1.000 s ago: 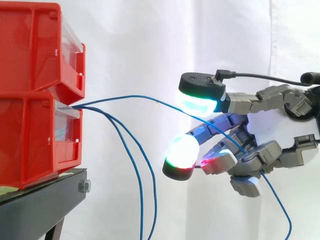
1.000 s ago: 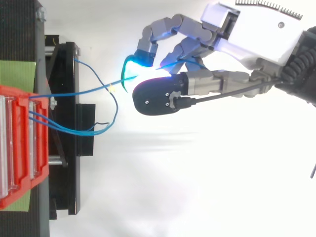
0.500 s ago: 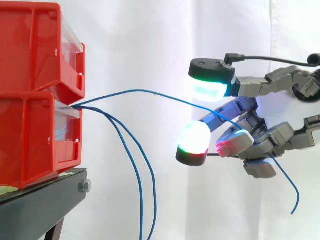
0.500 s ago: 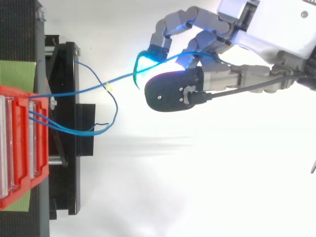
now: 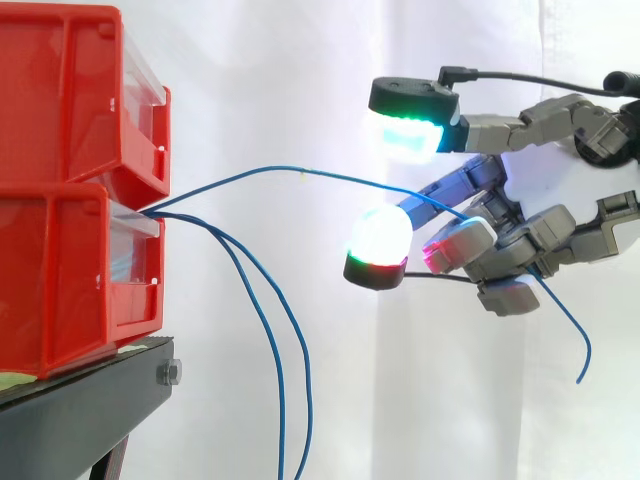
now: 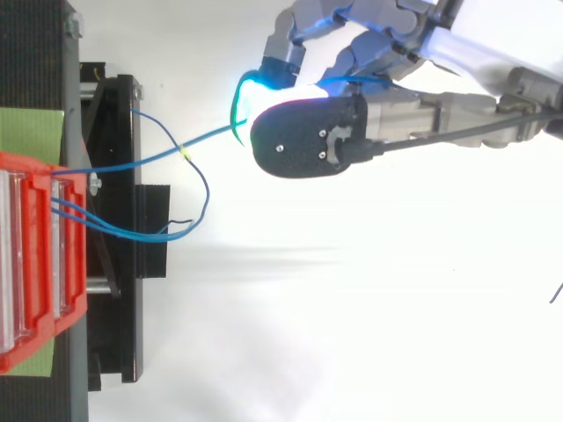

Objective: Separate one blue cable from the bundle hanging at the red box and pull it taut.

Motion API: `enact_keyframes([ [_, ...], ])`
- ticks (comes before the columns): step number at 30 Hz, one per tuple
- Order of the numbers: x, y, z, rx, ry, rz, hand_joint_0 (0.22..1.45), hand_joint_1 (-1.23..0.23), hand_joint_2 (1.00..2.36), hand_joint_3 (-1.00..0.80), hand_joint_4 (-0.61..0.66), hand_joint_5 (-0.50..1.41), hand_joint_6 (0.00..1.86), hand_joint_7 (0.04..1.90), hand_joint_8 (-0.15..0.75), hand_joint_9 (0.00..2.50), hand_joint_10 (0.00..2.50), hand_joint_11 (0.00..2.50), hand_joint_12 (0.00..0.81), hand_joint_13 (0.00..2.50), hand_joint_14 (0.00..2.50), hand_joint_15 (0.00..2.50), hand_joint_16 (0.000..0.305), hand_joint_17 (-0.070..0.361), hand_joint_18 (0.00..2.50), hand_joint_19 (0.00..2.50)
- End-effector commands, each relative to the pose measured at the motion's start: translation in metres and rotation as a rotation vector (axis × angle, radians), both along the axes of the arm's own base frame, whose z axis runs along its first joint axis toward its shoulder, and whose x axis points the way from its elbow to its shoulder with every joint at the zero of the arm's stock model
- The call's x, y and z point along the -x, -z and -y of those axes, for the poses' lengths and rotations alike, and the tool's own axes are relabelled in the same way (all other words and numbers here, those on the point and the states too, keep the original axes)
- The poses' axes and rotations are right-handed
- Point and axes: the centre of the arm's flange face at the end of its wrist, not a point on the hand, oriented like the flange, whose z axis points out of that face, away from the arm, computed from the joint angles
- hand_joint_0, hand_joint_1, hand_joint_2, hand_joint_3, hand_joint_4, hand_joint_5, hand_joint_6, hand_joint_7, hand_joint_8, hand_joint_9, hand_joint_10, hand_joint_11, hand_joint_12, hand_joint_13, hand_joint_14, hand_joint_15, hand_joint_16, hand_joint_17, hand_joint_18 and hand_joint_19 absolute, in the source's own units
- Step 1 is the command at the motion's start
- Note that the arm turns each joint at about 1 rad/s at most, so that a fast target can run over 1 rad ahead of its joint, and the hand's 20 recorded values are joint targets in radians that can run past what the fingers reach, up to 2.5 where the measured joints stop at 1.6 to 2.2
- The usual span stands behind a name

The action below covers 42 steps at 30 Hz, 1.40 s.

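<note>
Pull step: grey robot hand has fingers curled on one thin blue cable, clear of hanging blue pair at red plastic bin. Cable bowed, not taut; nxt pull right w/o slip.

Cable between bins and robot hand

You have one blue cable leaving the front of the red box and arching out to the hand, well right of the box. Curled fingers pinch it there, and its free end dangles farther from the box. Two other cables hang down just beside the box.
</note>
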Motion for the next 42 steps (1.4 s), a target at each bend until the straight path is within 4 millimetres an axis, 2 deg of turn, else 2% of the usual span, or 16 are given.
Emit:
enact_keyframes([
  [1,-0.001,-0.008,0.000,-0.005,0.002,0.005,0.56,-0.43,1.00,-0.50,0.17,-0.21,0.76,0.91,0.280,0.84,0.58,1.46,0.323,0.88,1.89,1.19,0.043,0.097,1.01,1.32],
  [9,0.001,-0.014,0.003,-0.016,0.009,-0.014,0.62,-0.53,1.00,-0.45,0.16,-0.23,0.83,0.90,0.264,0.84,0.59,1.49,0.315,0.89,1.88,1.21,0.042,0.093,1.00,1.32],
  [17,0.001,-0.014,0.002,-0.019,0.006,-0.012,0.64,-0.57,1.01,-0.38,0.16,-0.23,0.86,0.89,0.265,0.84,0.65,1.47,0.313,0.89,1.88,1.22,0.042,0.094,1.01,1.32],
  [21,-0.002,-0.023,0.001,-0.018,0.007,0.003,0.64,-0.58,1.01,-0.35,0.15,-0.23,0.87,0.90,0.269,0.83,0.68,1.46,0.314,0.90,1.89,1.22,0.042,0.094,1.01,1.32],
  [26,-0.003,-0.027,0.002,-0.018,0.008,0.013,0.59,-0.59,1.00,-0.50,0.17,-0.23,0.87,0.88,0.266,0.83,0.71,1.45,0.324,0.89,1.91,1.23,0.043,0.096,1.01,1.32],
  [32,-0.002,-0.027,0.009,-0.024,0.018,0.014,0.55,-0.56,1.00,-0.50,0.18,-0.23,0.86,0.88,0.280,0.82,0.74,1.42,0.324,0.89,1.94,1.19,0.044,0.098,1.01,1.32],
  [42,-0.002,-0.026,0.021,-0.028,0.033,0.016,0.57,-0.54,1.00,-0.50,0.19,-0.23,0.85,0.88,0.275,0.83,0.75,1.43,0.323,0.89,1.93,1.20,0.043,0.097,1.00,1.31],
])
